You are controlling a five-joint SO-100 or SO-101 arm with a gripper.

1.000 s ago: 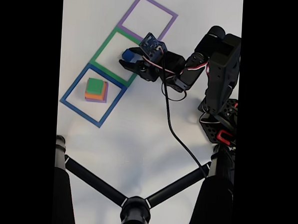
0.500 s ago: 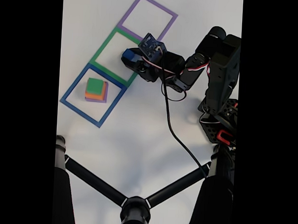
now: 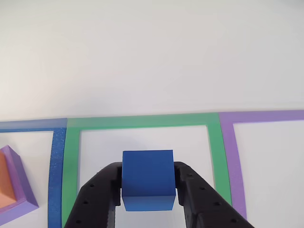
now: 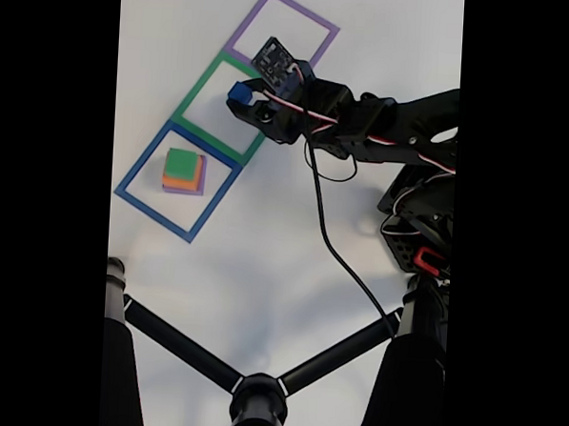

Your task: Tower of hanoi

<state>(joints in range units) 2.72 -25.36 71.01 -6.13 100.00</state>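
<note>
- Other view: the gripper (image 3: 147, 183) came in from the six o'clock edge, its two black fingers (image 3: 97, 194) pinching the blue cube (image 3: 147, 178) from either side. The cube sat over the white inside of the green frame (image 3: 71, 161), near the frame's middle; whether it touched the table (image 3: 152, 57) could not be told.
- Other view: at nine o'clock from the cube, past the blue frame (image 3: 58, 166), a corner of the purple block (image 3: 21, 183) showed with the orange block (image 3: 5, 183) lying on top of it, both cut by the picture's edge. At three o'clock lay the purple frame (image 3: 232, 161), touching the green one.
- Fixed view: the arm (image 4: 394, 133) reached in from three o'clock, and the gripper (image 4: 241, 96) held the blue cube (image 4: 239, 92) over the green frame (image 4: 197, 89), near that frame's middle.
- Fixed view: at about seven o'clock from the cube, inside the blue frame (image 4: 134, 172), stood the stack, the green block (image 4: 180, 163) on the orange block (image 4: 179, 182) on the purple block (image 4: 200, 178). The purple frame (image 4: 300, 13) lay at about one o'clock from the cube.
- Fixed view: a black tripod (image 4: 256, 398) stood at six o'clock.
</note>
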